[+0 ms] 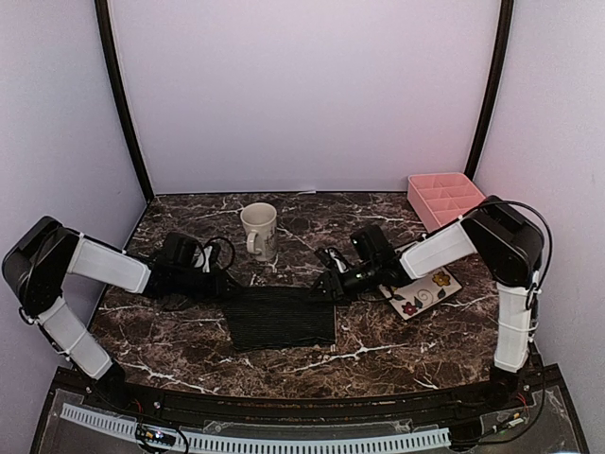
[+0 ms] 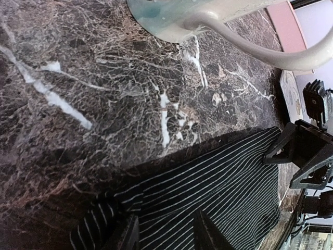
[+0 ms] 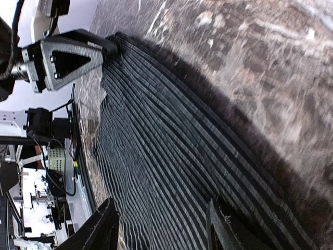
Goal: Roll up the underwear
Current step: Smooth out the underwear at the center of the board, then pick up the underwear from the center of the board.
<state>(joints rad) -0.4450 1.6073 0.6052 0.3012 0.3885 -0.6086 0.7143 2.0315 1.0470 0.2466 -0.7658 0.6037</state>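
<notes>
The black ribbed underwear [image 1: 282, 317] lies spread flat in the middle of the marble table. My left gripper [image 1: 230, 284] is at its far left corner. In the left wrist view the striped cloth [image 2: 218, 182] runs between the two fingers of the left gripper [image 2: 166, 221], which stand apart; the corner bunches beside the left finger. My right gripper [image 1: 326, 284] is at the far right corner. In the right wrist view the right gripper [image 3: 164, 208] has its fingers wide apart, pressed low over the flat cloth [image 3: 171, 156].
A cream mug [image 1: 259, 230] stands just behind the cloth, close to the left gripper. A flowered square plate [image 1: 423, 291] lies under the right forearm. A pink divided box [image 1: 446, 197] sits at the back right.
</notes>
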